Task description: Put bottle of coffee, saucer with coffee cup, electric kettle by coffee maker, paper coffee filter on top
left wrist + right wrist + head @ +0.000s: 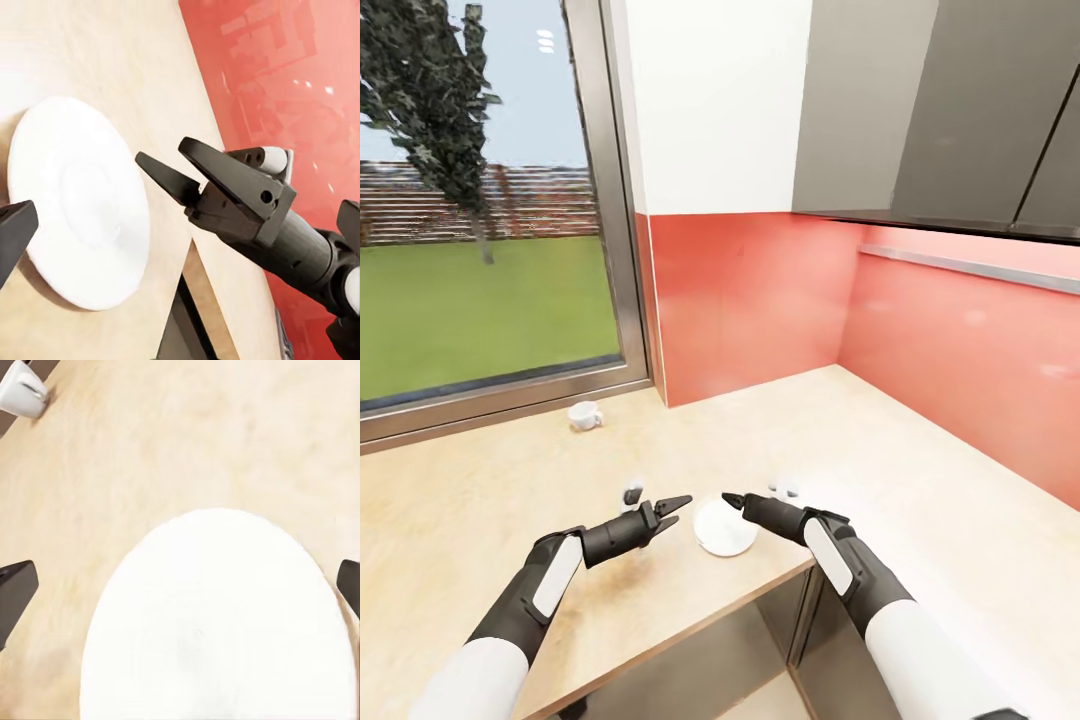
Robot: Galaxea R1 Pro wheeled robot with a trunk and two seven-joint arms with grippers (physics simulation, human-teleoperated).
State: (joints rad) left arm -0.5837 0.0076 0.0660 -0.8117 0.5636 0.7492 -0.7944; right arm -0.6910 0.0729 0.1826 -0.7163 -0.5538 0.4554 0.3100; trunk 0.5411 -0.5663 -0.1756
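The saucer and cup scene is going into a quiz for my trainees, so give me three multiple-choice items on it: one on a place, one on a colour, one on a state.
1. Where does the cup stand?
A. on the saucer
B. on the countertop near the window
C. in the right gripper

2. What colour is the wall behind the countertop?
A. red
B. blue
C. green

3. What lies on the saucer?
A. the cup
B. a spoon
C. nothing

Answers:
1 B: the cup sits apart from the saucer, by the window frame.
2 A: the wall panel is red.
3 C: the right wrist view shows the saucer bare, with the two fingers of the right gripper open beside it.
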